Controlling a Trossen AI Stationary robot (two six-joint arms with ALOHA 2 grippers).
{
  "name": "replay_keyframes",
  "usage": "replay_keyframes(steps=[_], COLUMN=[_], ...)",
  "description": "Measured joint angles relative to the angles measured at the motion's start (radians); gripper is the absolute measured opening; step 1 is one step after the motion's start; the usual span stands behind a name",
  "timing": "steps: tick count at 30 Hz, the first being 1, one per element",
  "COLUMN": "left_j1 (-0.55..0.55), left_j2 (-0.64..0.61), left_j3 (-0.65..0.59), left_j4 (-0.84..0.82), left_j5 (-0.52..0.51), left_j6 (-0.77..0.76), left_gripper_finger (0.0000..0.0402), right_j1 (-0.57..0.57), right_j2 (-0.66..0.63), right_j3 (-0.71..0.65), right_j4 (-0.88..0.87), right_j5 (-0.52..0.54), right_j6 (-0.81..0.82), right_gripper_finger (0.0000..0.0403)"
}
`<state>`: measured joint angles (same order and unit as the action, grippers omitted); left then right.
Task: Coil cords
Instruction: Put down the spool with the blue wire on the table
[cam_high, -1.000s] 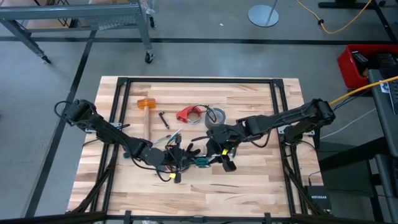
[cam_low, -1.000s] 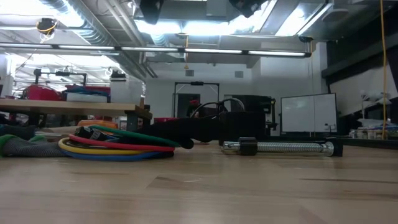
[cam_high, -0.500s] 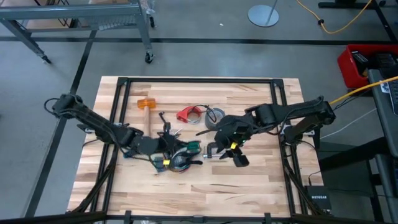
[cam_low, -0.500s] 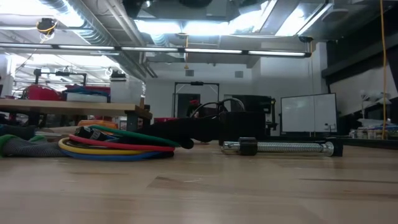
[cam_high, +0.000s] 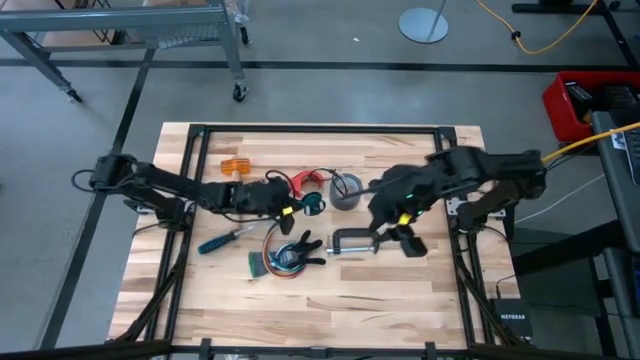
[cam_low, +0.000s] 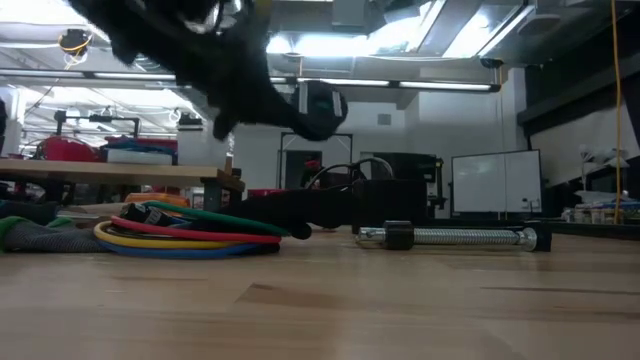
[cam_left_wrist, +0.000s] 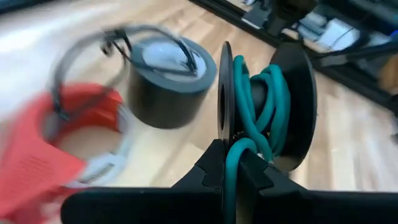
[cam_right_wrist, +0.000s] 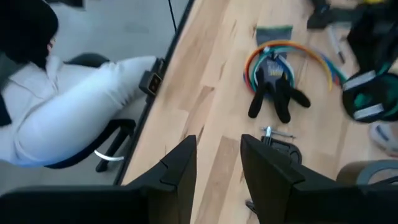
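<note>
Nearest you, at the front of the table (cam_high: 420, 310), lies the looped multicoloured bundle (cam_high: 277, 262), flat on the wood with a black glove-like thing (cam_high: 303, 247) resting on its edge; it looks light and limp, so expect the loops to spring apart if you lift a single strand; take it across all the strands at once, on the side away from the glove-like thing. Just beside it sits a metal clamp (cam_high: 352, 243), heavy enough to snag a trailing wire.

The right gripper (cam_right_wrist: 216, 165) hangs over the table beyond the clamp, its fingers parted with nothing between them; a seated person (cam_right_wrist: 68, 118) shows off the table edge in its wrist view.

Farther in, the left gripper (cam_left_wrist: 233, 168) is closed on a black spool of green cord (cam_left_wrist: 258, 102), held off the table; the pinch seems to sit on the green strand and the flange edge, which I judge slippery, so keep the squeeze firm and the spool from tipping.

Beyond that lie the grey tape roll (cam_left_wrist: 165, 78) and the small red piece (cam_left_wrist: 46, 146) with its thin dark cord (cam_left_wrist: 84, 53) arching up from it; that cord is springy and fine; grip it close to the red piece.
</note>
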<state>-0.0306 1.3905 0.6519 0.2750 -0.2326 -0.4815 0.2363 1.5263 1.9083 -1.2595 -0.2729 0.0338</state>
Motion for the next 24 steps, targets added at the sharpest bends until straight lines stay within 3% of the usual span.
replay_keyframes(steps=[5, 16, 24], left_j1=[0.089, 0.126, 0.149], left_j2=[0.074, 0.242, 0.348], left_j3=[-0.071, -0.069, -0.069], left_j4=[0.205, 0.236, 0.318], left_j5=[0.136, 0.306, 0.346], left_j6=[-0.127, -0.401, -0.523], left_gripper_finger=[0.0, 0.0, 0.0], right_j1=[0.0, 0.0, 0.086], right_j2=[-0.084, -0.244, -0.306], right_j3=[0.003, 0.002, 0.002], right_j4=[0.007, 0.013, 0.028], right_j5=[0.002, 0.145, 0.244], right_j6=[0.035, 0.067, 0.067], right_gripper_finger=[0.0129, 0.0129, 0.0129])
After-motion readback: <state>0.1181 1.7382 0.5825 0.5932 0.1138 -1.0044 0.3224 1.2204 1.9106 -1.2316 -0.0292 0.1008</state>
